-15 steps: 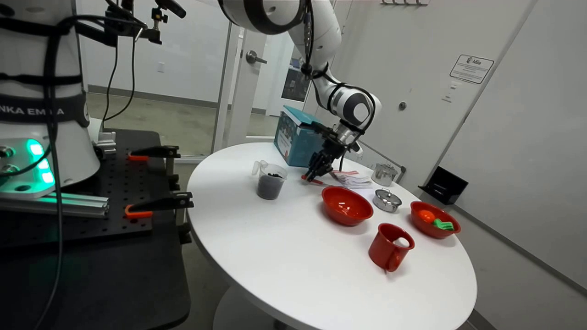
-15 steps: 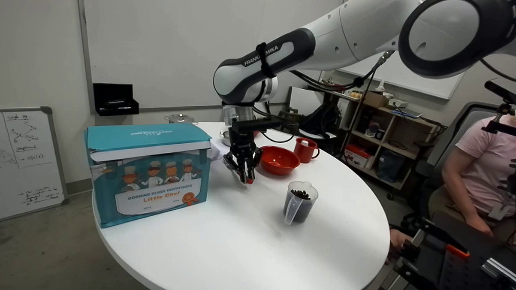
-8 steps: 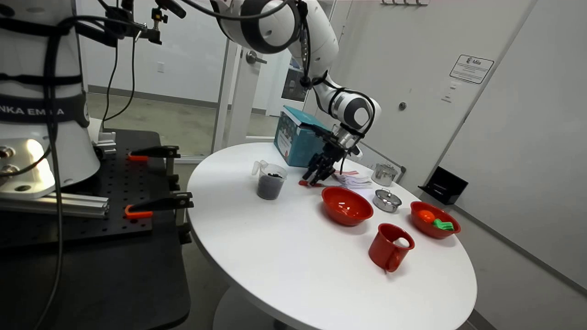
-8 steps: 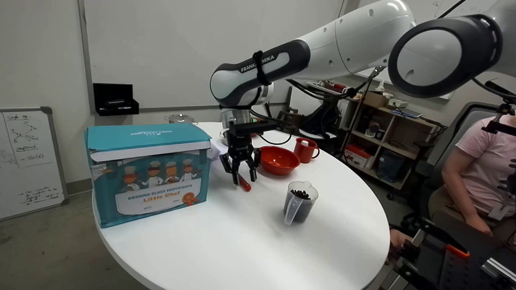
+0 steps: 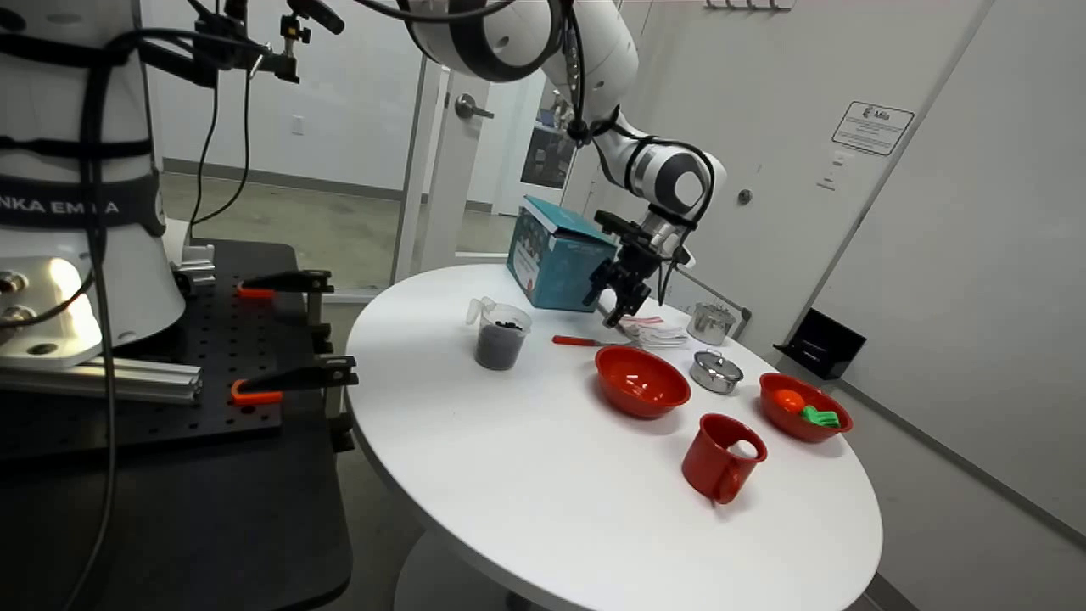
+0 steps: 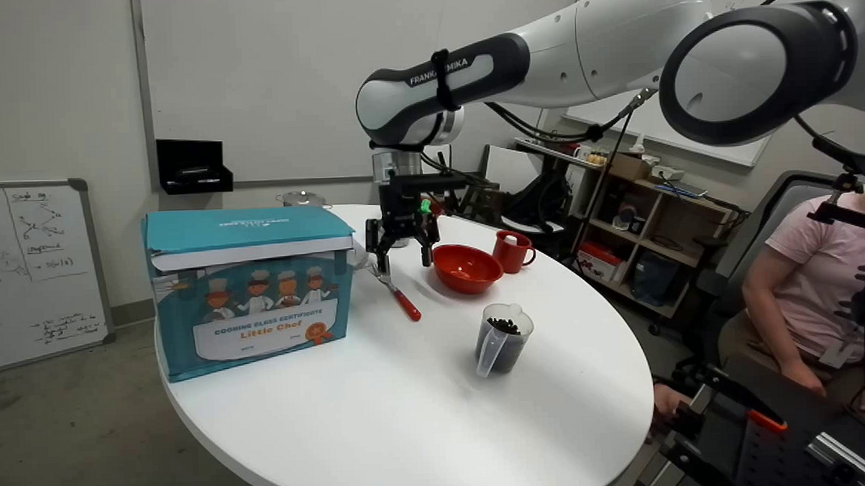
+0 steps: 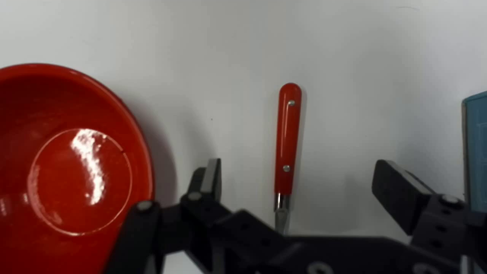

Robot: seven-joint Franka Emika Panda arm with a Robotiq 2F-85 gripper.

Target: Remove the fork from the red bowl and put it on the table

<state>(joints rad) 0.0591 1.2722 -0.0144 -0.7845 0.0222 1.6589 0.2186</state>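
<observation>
The fork lies flat on the white table (image 5: 526,475), its red handle (image 7: 288,140) in full sight in the wrist view; the gripper hides its far end there. In an exterior view the metal part of the fork (image 6: 388,279) shows too, pointing toward the cloth. Beside it, apart from the fork, stands the glossy red bowl (image 7: 81,182), with nothing seen inside. My gripper (image 6: 404,263) hangs above the fork with its jaws spread wide and holds nothing. From above, the handle runs between the two spread fingers (image 7: 215,179) without touching them.
A teal box (image 6: 254,292) is close to the gripper on one side. A measuring cup (image 5: 499,344) with dark contents stands near the handle's end. Around the bowl are a folded cloth (image 5: 657,333), a lidded metal pot (image 5: 715,372), a red mug (image 5: 708,462) and a smaller red-orange bowl (image 5: 789,422).
A second ago the jaws were shut at the fork's handle. They have opened, the fork rests on the table, and the gripper has risen away from it.
</observation>
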